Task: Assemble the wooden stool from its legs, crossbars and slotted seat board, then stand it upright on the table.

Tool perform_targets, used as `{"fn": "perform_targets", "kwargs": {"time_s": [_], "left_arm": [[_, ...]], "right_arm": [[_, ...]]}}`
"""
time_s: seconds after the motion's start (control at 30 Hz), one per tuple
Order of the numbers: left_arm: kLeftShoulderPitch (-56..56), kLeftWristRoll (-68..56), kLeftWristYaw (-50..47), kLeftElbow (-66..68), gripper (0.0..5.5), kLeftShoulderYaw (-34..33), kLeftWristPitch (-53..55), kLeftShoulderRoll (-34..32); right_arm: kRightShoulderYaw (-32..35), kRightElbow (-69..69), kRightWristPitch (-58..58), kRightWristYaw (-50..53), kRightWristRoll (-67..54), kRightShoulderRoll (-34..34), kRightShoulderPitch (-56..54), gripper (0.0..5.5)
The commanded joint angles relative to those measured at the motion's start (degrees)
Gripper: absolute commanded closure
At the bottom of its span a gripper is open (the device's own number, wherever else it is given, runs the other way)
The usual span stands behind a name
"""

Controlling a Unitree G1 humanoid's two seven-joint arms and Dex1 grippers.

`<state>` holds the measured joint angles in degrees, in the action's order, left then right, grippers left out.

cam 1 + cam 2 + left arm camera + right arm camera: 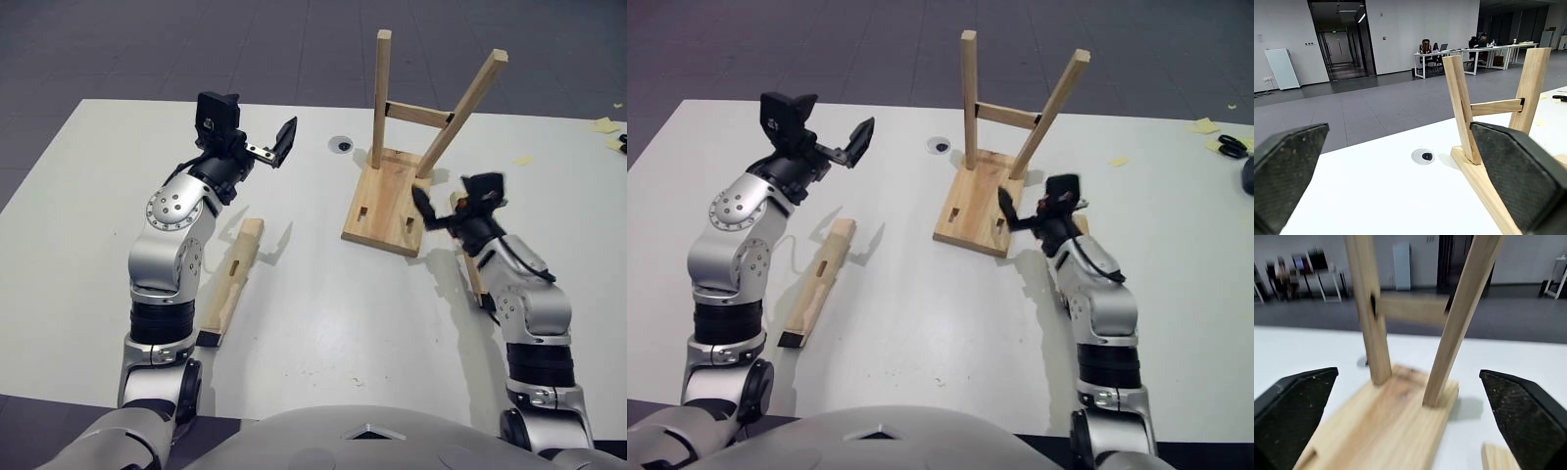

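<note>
Pale wooden slotted seat board [377,211] sits at one o'clock, two legs [380,98] slotted in. The wide-open right gripper [1408,373] at its four o'clock corner may knock the leaning leg [462,110] loose; left gripper [1399,126] gapes at eleven.

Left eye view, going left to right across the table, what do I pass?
Loose wooden leg → round table port → seat board → right gripper → yellow scraps. The left gripper overlaps the loose leg's span, so it is left out of the order.
</note>
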<state>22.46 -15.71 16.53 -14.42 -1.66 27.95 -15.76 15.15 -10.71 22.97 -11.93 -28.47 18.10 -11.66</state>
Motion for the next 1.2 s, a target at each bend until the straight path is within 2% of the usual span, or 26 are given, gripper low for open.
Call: {"fn": "perform_targets", "kwargs": {"time_s": [0.03,0.13,0.23,0.6,0.9,1.0,1.1,1.2], "left_arm": [[-0.62,0.3,-0.72,-0.6,0.14,-0.5,0.02,0.43],[-1.1,0.28,-1.05,-1.67,0.14,-0.27,0.39,0.71],[-1.67,0.32,-1.38,-2.59,0.14,0.02,0.87,0.96],[-3.91,0.84,-3.28,-5.23,0.14,0.36,1.84,1.98],[-7.59,1.73,-5.43,-7.87,0.14,1.62,1.88,3.63],[-8.26,1.86,-5.88,-8.26,0.14,1.83,1.69,4.18],[-8.6,2.22,-6.64,-8.27,0.14,2.03,1.32,4.76],[-8.8,2.24,-6.96,-8.48,0.14,2.21,1.05,5.6]], "right_arm": [[2.87,4.92,-1.66,1.79,7.64,6.76,1.47,0.1],[1.54,10.51,-0.27,1.46,15.03,12.45,5.59,0.1],[0.5,11.89,2.0,-0.62,17.43,14.47,9.05,0.1],[-2.83,13.48,10.57,-4.93,19.64,16.21,11.89,0.1],[1.05,12.71,27.23,-7.47,12.31,16.34,8.9,0.1],[1.07,12.0,27.36,-9.88,11.39,17.96,7.62,0.1],[-2.48,11.73,22.21,-13.69,14.08,21.48,7.03,0.1],[-3.31,10.46,20.4,-16.11,14.2,22.58,6.4,0.1]]}}
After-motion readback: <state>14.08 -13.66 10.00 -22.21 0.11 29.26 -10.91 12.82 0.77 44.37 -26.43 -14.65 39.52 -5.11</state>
